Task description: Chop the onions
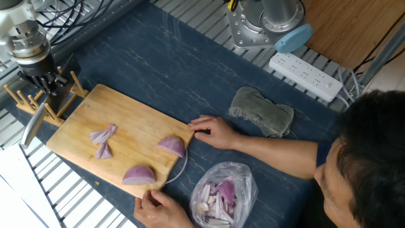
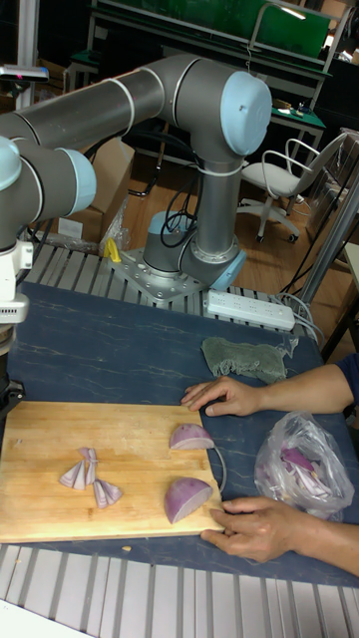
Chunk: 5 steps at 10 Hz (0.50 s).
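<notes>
Two red onion wedges lie on the wooden cutting board (image 1: 126,114), one (image 1: 172,145) near its right edge and one (image 1: 139,175) at the front. Thin onion slivers (image 1: 103,134) and a smaller piece (image 1: 104,151) rest mid-board. In the tall fixed view the wedges (image 2: 189,437) (image 2: 187,496) and slivers (image 2: 85,469) appear the same way. My gripper (image 1: 43,83) hangs off the board's far left corner, apparently shut on a knife whose blade (image 1: 30,126) slants down past the board's left end. In the tall fixed view only a dark sliver of the gripper (image 2: 6,391) shows.
A person's hands (image 1: 212,132) (image 1: 158,206) hold the board's right end. A clear bag of onion scraps (image 1: 223,193) lies front right, a grey cloth (image 1: 262,111) behind it, a power strip (image 1: 305,76) and the arm's base (image 1: 259,25) further back. A wooden peg rack (image 1: 47,101) stands under the gripper.
</notes>
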Each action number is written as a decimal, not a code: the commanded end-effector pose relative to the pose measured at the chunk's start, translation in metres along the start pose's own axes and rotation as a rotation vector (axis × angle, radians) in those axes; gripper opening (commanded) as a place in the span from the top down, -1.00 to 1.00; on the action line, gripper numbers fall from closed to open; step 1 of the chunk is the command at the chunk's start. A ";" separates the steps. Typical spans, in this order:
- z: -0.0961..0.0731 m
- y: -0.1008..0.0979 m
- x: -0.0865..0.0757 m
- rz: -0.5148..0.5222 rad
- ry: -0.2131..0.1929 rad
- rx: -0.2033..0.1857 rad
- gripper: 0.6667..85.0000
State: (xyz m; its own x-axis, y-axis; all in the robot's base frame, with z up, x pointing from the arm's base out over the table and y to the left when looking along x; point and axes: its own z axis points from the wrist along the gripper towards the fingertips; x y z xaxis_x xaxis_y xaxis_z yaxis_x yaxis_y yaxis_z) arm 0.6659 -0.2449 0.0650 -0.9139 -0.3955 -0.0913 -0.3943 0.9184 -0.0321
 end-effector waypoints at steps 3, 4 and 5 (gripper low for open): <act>-0.002 -0.002 -0.006 0.026 -0.024 0.005 -0.44; -0.002 -0.002 -0.005 0.021 -0.023 0.003 -0.51; -0.001 -0.001 -0.005 0.018 -0.031 -0.005 -0.56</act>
State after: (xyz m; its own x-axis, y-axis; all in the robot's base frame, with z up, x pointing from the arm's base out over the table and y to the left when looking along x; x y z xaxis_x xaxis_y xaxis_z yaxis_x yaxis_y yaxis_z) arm 0.6692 -0.2457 0.0658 -0.9172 -0.3847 -0.1039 -0.3829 0.9230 -0.0381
